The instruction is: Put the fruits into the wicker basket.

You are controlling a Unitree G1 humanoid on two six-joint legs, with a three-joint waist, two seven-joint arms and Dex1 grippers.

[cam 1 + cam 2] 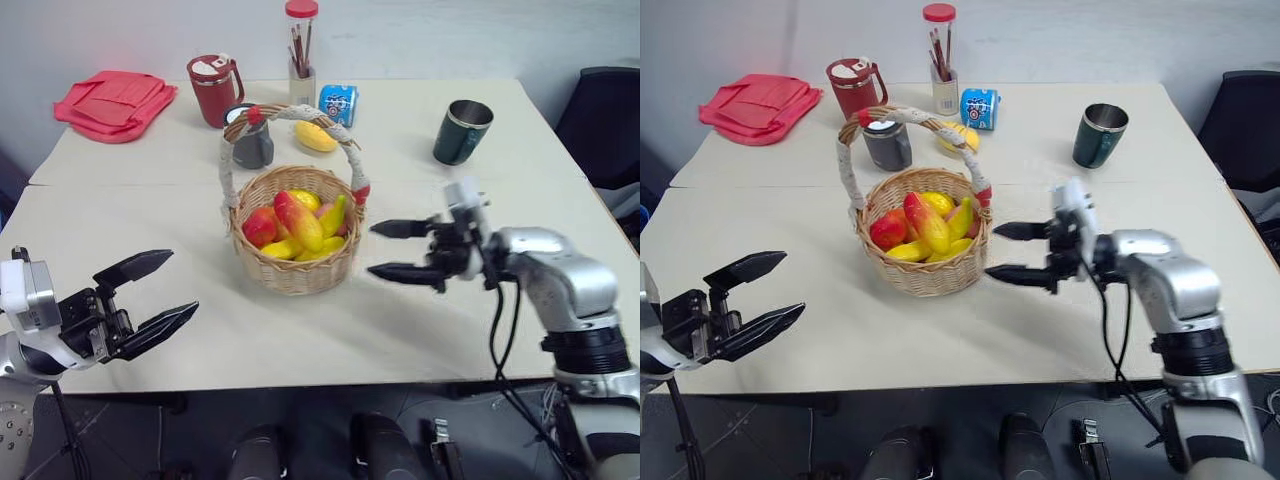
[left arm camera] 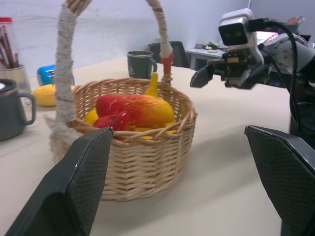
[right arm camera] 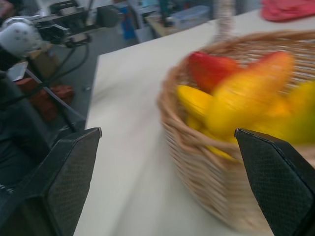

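Left eye view takes in the whole pale table point(image 1: 420, 330), and from where I stand the biggest thing on it is the wicker basket point(image 1: 297, 262), sitting near the middle with its tall corded handle arching over. Inside lie the fruits point(image 1: 297, 226): a red-orange one, a yellow-orange mango, a pinkish one and several yellow ones, bananas among them, heaped together. One more yellow fruit point(image 1: 316, 136) lies on the table behind the basket, near a grey mug point(image 1: 252, 142) and a blue can point(image 1: 338, 103). I'd judge that one is left to collect.

The right gripper point(image 1: 400, 250) hangs just beside the basket's right wall, pointing sideways at it, jaws spread wide and empty. The left gripper point(image 1: 150, 298) waits well apart at the near left edge, also spread wide with nothing in it.

What could go wrong: the right gripper is so near the rim that a swing toward the far fruit could catch the handle or wall and tip the light basket, spilling what is already in. Reaching behind also risks knocking the grey mug or the can.

The left wrist view shows the far side low down: the stray fruit beside the mug, which the handle partly crosses from above. The right wrist view gives the basket wall close and the left gripper point(image 3: 83, 22) beyond.
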